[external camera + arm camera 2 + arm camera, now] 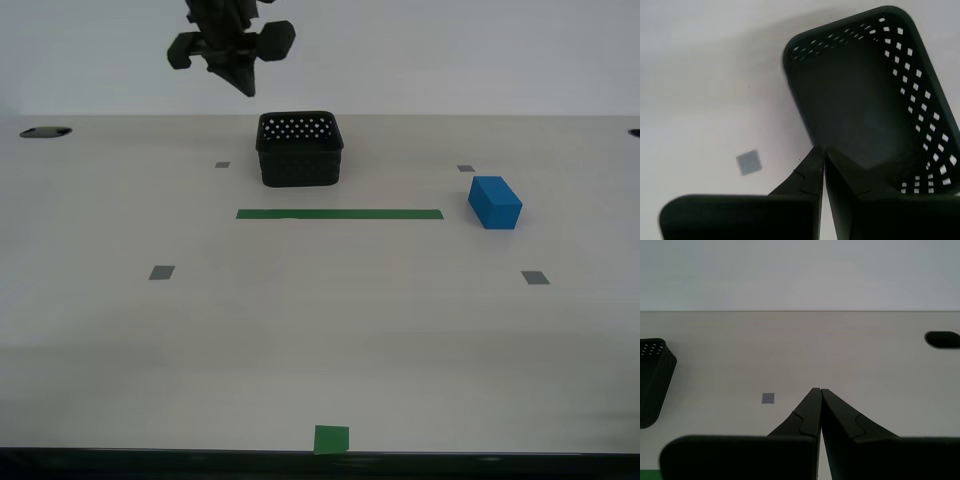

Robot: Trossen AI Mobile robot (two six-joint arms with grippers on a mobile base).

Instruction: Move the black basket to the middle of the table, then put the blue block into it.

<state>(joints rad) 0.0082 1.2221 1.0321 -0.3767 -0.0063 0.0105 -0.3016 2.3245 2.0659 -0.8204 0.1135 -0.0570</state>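
The black basket (299, 149) stands empty at the back middle of the table (320, 340), just behind the green tape strip (339, 214). The blue block (495, 202) lies on the table toward the exterior view's right, apart from the basket. My second gripper (245, 88) hangs shut and empty in the air above and a little to the exterior view's left of the basket. In the second wrist view its shut tips (821, 150) sit over the basket's (865, 100) near wall. My first gripper (817, 390) is shut and empty, with the basket's edge (652, 380) off to one side. It does not show in the exterior view.
Small grey squares (161, 272) (535, 278) (222, 165) (465, 168) mark the table, and a green square (331, 439) sits at the front edge. Dark holes (45, 132) (942, 339) lie at the table's far corners. A pale wall rises behind.
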